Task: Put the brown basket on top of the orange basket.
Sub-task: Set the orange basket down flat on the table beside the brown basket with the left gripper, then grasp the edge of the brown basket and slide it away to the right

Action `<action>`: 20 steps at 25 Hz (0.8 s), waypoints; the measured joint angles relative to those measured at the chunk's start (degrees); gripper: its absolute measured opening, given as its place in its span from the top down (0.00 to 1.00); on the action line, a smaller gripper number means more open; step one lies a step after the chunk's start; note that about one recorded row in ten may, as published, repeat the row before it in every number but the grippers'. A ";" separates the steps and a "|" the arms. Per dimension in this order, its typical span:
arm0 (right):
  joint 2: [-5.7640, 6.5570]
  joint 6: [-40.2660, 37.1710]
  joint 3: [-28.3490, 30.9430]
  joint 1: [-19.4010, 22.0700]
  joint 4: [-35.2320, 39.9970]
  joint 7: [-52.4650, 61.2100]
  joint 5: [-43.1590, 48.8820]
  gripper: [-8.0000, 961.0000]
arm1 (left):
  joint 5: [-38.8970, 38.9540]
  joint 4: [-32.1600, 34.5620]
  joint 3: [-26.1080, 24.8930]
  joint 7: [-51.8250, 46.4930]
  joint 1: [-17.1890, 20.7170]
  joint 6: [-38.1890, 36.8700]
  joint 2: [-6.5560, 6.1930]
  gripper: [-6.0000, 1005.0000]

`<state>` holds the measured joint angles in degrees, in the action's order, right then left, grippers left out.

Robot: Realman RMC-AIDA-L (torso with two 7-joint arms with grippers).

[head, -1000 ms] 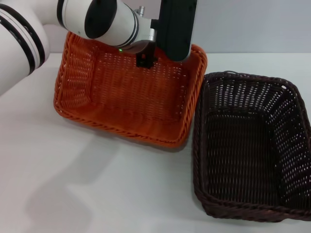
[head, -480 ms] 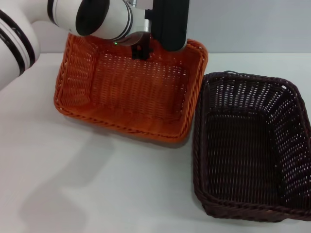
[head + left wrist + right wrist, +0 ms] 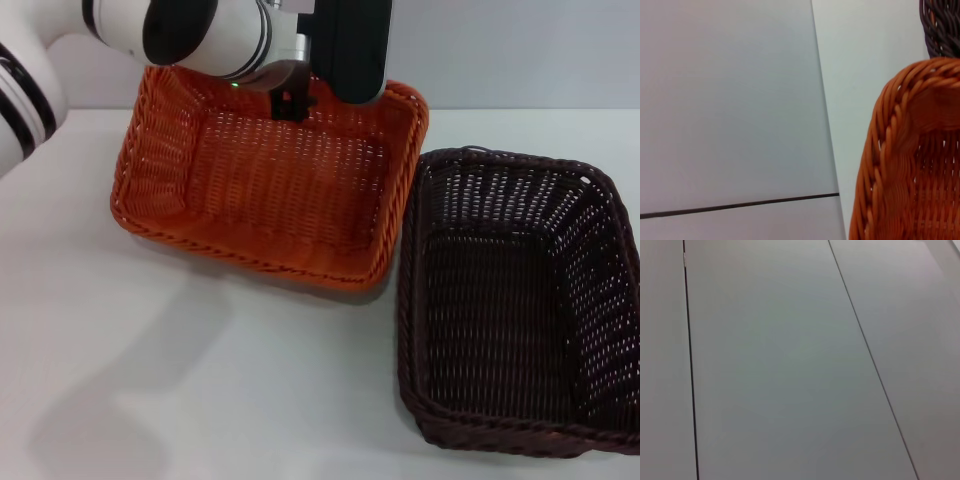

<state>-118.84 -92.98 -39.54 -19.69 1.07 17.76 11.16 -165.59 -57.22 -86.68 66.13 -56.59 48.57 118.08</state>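
Observation:
The orange basket (image 3: 270,190) is at the back left of the white table, open side up and tilted toward me. My left gripper (image 3: 290,102) is at the middle of its far rim, one dark finger inside the wall, shut on the rim. The left wrist view shows that braided orange rim (image 3: 890,150) close up. The brown basket (image 3: 510,300) stands upright on the table to the right, its left rim almost touching the orange basket; a corner of it shows in the left wrist view (image 3: 940,25). My right gripper is out of view.
The white table (image 3: 200,390) spreads in front of the orange basket. A grey wall runs behind the table. The brown basket reaches the right edge of the head view. The right wrist view shows only grey panels.
My left arm has moved up and back. The orange basket has moved with it, its front edge shifting a little away from me. The brown basket has not moved.

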 joint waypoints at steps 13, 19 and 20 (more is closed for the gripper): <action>0.20 0.66 0.00 -0.35 0.22 -0.05 0.00 0.15 | -0.10 -6.34 -2.22 0.04 3.44 -2.39 -0.02 0.54; 0.15 0.87 0.12 -0.12 0.25 -0.13 0.00 0.15 | 0.03 -15.51 -1.97 -11.74 15.44 -20.69 0.45 0.54; 0.16 1.01 0.12 -0.11 0.28 -0.18 0.00 0.15 | 0.11 -17.32 -0.86 -15.45 20.06 -28.42 0.48 0.54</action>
<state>-118.69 -91.97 -39.42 -19.80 1.35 17.58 11.16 -165.47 -74.54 -87.54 50.69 -36.53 20.15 118.56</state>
